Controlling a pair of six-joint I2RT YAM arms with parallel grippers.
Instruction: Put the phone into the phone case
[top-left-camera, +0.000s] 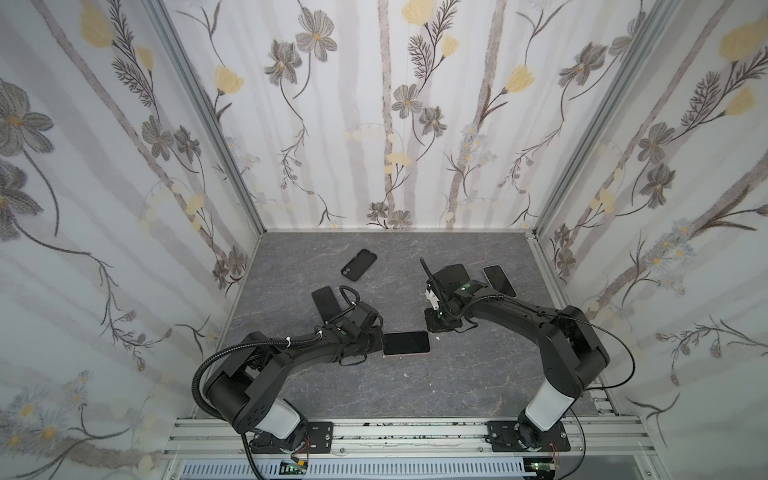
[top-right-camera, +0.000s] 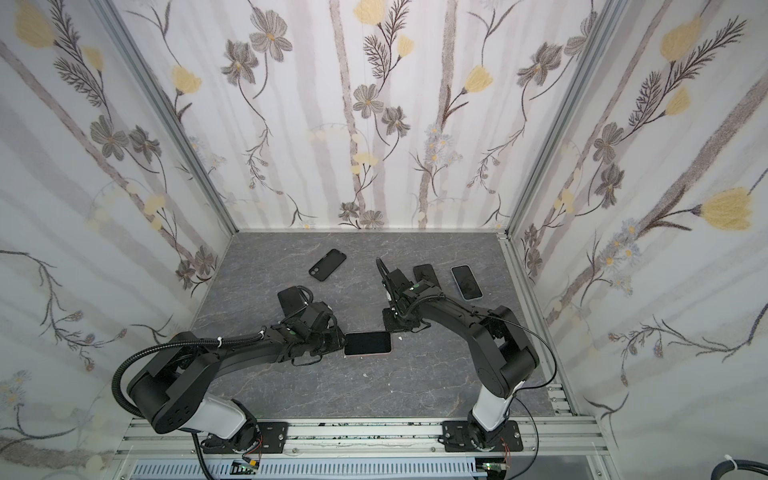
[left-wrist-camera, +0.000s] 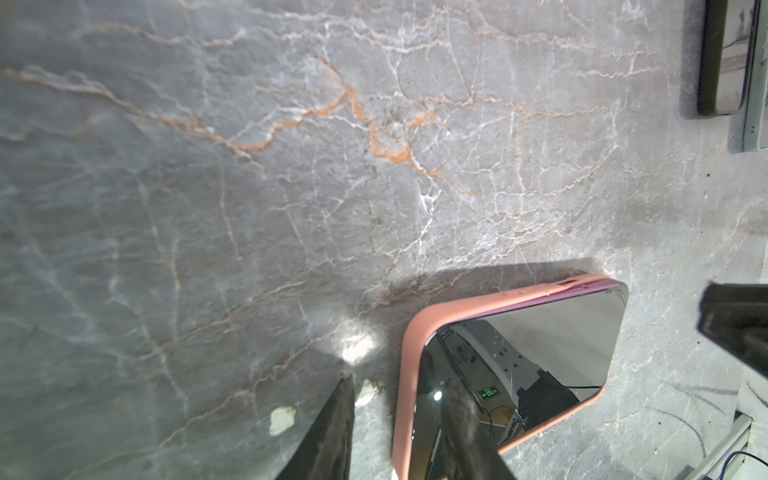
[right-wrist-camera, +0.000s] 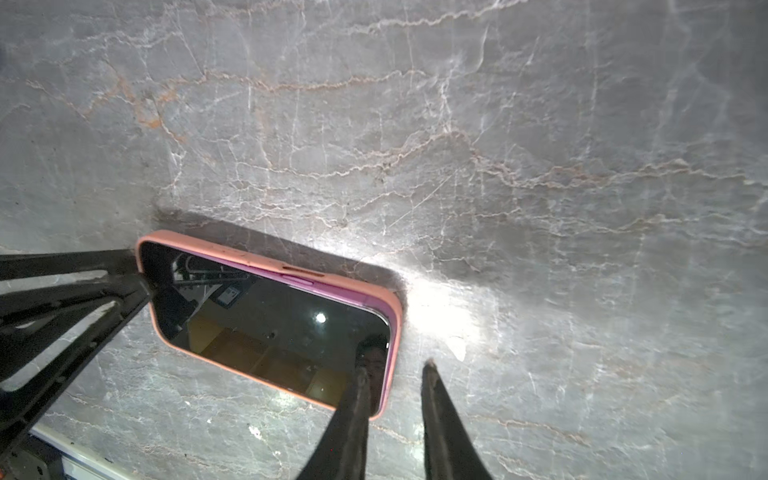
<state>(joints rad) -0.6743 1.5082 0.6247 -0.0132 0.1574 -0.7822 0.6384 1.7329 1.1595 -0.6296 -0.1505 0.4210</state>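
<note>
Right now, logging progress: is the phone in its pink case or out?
In: pink case rims the phone on every visible side; fully seated or not, cannot tell.

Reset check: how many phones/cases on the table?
5: pink-cased phone centre; black case far centre; dark slab by left arm; second slab behind right arm; light-rimmed phone far right. Arms may hide more.

Phone (top-right-camera: 368, 343) flat on table (top-right-camera: 415, 374) — left gripper (top-right-camera: 341, 343) at its end
</note>
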